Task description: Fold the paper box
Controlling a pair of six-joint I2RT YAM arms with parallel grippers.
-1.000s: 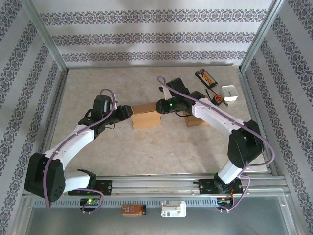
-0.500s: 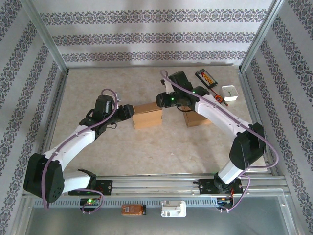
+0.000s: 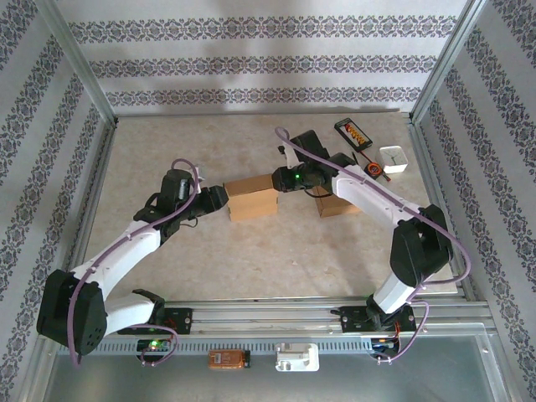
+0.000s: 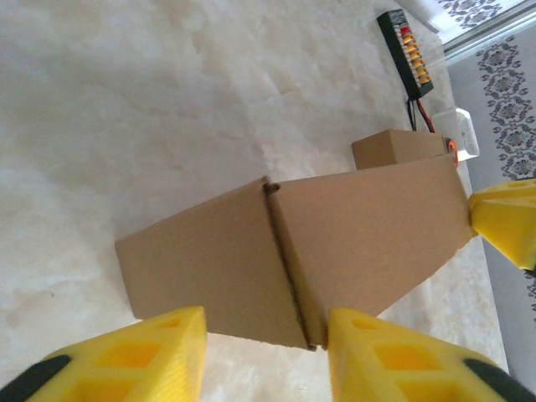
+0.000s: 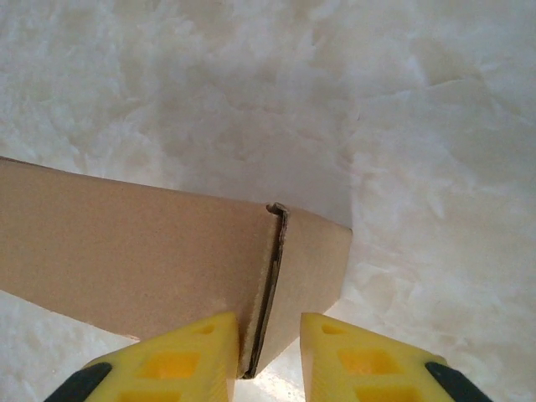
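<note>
Two tools are bracketing the paper box end to end.
The left tool is standing partly open, with the box's left end in its gap and not visibly clamped. The right tool is standing narrowly parted over the right corner seam; whether it is pinching, I cannot tell. The box is sitting mid-way across the bench. Folding well is calling for one tool bracing the wall while the other presses the flap squarely along its crease.
</note>
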